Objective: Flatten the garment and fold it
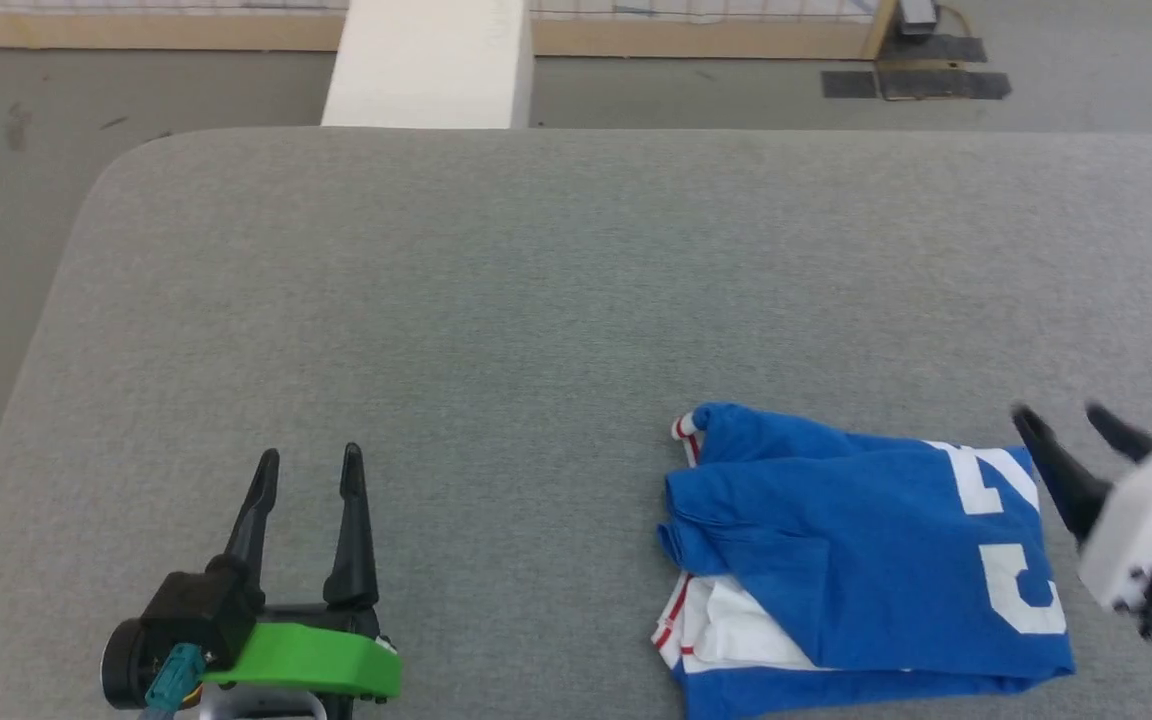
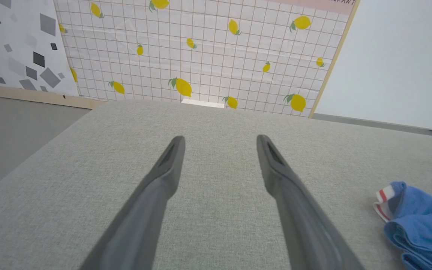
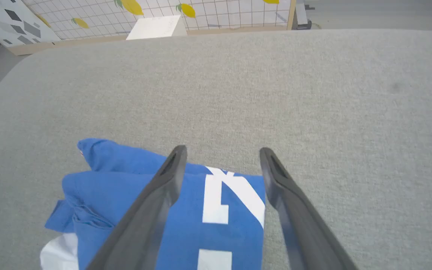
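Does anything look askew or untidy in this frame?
Slightly. The garment is folded, but its left end is ragged: a striped cuff pokes out at the far corner, and a white sleeve sticks out from under the blue layer at the near one.

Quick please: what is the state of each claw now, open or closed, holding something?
Left claw: open, holding nothing.
Right claw: open, holding nothing, by the garment edge.

the garment (image 1: pixel 836 540) runs off the bottom edge, right gripper (image 1: pixel 1058 412) blurred.
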You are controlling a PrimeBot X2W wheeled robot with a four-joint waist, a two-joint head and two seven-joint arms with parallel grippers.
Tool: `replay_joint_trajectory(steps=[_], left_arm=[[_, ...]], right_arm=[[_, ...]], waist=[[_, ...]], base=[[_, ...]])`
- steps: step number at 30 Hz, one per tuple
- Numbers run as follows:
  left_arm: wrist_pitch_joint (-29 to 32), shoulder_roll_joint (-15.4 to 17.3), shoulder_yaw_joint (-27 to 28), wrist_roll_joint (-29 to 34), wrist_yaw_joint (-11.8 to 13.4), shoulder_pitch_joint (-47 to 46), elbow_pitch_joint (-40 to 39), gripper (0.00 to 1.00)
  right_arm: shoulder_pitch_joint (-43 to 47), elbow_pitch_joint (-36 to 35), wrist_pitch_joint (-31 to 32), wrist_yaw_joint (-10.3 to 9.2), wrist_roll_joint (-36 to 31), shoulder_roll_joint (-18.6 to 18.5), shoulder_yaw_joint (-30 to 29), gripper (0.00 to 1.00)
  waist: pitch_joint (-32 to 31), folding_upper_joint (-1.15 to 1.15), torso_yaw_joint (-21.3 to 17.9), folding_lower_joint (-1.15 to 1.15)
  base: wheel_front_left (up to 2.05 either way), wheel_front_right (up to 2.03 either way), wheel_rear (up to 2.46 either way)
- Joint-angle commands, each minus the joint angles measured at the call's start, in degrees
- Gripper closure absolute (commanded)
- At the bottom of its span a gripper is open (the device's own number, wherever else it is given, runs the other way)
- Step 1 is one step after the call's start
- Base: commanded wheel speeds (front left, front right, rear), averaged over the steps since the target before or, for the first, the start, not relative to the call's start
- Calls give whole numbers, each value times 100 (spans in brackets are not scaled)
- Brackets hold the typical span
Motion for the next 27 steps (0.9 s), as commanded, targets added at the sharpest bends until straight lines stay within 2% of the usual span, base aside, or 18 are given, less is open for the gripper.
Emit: replay_joint_trajectory(steps=[1,8,16,23,24,26,27], left_arm=[[-26,-23,25,69,12,67,-35,0],[-26,-23,43,121,-36,37,-52,0],[-26,38,55,199,-66,-26,-56,0],[-26,92,-31,251,-110,-51,-31,0],[-26,100,-49,257,-119,-55,-24,0],[-26,107,-96,266,-136,-69,-2,0],[-26,108,-117,266,-145,-77,8,0]], right_arm=[[226,5,-27,-8,-63,69,-126,0],[806,203,119,-8,-54,448,-495,0],[582,835,-181,-8,-210,637,-567,0],[439,1536,-19,-8,-183,665,-404,0],[432,1610,26,-8,-194,657,-396,45],[403,1723,83,-8,-219,624,-355,100],[390,1762,91,-8,-225,611,-344,100]], waist=[[48,50,-87,0],[191,50,-126,0],[259,50,26,0],[257,50,153,0],[252,50,161,0],[224,50,173,0],[198,50,171,0]], base=[[0,0,0],[0,0,0],[0,0,0],[0,0,0],[0,0,0],[0,0,0],[0,0,0]])
